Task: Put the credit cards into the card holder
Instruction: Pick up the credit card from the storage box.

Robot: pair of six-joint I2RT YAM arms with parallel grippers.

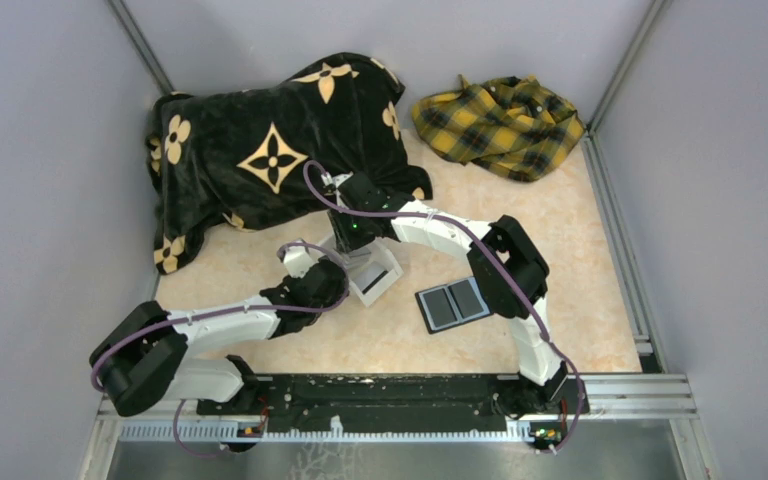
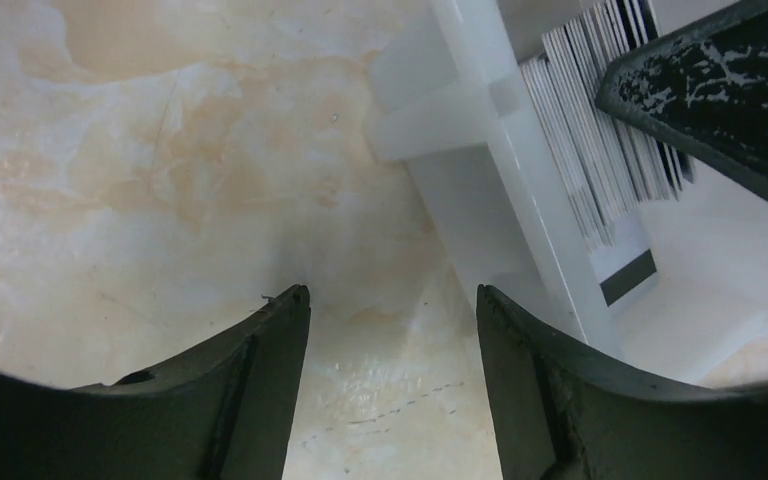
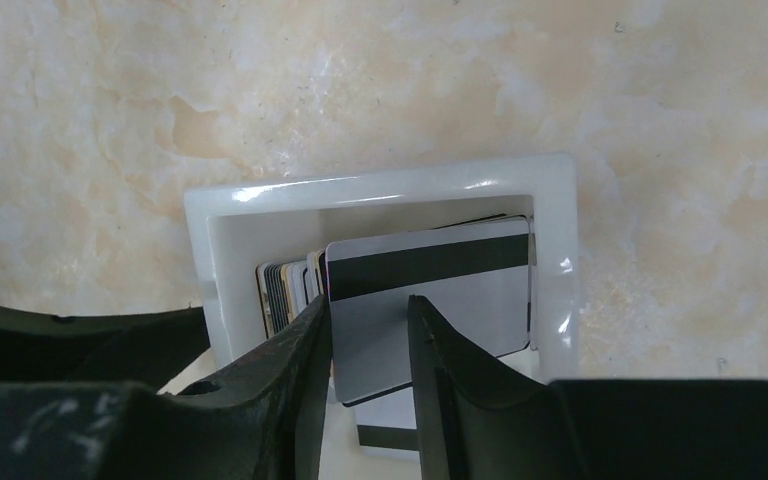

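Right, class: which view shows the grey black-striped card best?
The right wrist view: the striped card faces the camera, standing in the white box just beyond the right tool. The left wrist view shows mostly card edges; in the top view it's too small.

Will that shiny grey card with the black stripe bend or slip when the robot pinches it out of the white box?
It likely stays mostly stiff: the card looks like thin, flat, hard plastic. Its glossy face could slip in the right gripper. It leans loosely in the box, so it probably lifts out light and easy.
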